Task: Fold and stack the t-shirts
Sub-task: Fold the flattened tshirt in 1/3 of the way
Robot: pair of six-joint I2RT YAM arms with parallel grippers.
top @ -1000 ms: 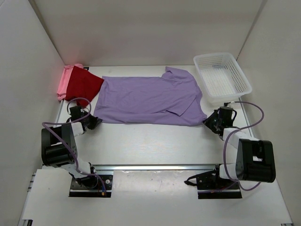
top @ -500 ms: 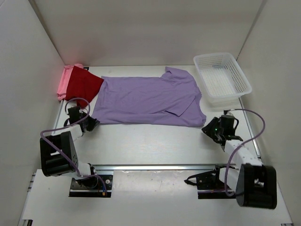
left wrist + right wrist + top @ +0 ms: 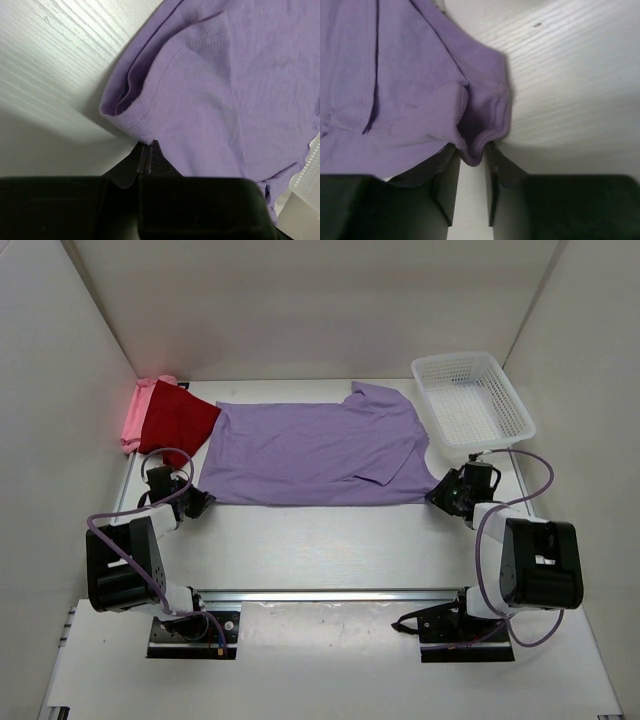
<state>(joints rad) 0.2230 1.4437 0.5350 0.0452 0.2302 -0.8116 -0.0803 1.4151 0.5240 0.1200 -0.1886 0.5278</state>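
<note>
Top view: lavender shirt (image 3: 315, 452) lies spread flat across the table (image 3: 320, 540), sleeve toward 1 o'clock; dark red shirt (image 3: 178, 418) lies over the pink shirt (image 3: 133, 420) at 10 o'clock, touching the lavender one's left edge; white basket (image 3: 418, 365) at 2 o'clock. Left gripper (image 3: 197, 502) sits at the lavender shirt's 7 o'clock corner, right gripper (image 3: 445, 495) at its 4 o'clock corner.

Left wrist view: jaws together, seemingly nipping only the very corner of the hem; so thin a bite may slip free once the cloth takes weight.

Right wrist view: jaws apart, a bunched fold of hem hanging between the fingers (image 3: 447, 185), unclamped; should the arms lift now, only one corner would rise and the shirt would skew, perhaps dragging into the red pile; closing on the bunch risks a creased, uneven fold.
</note>
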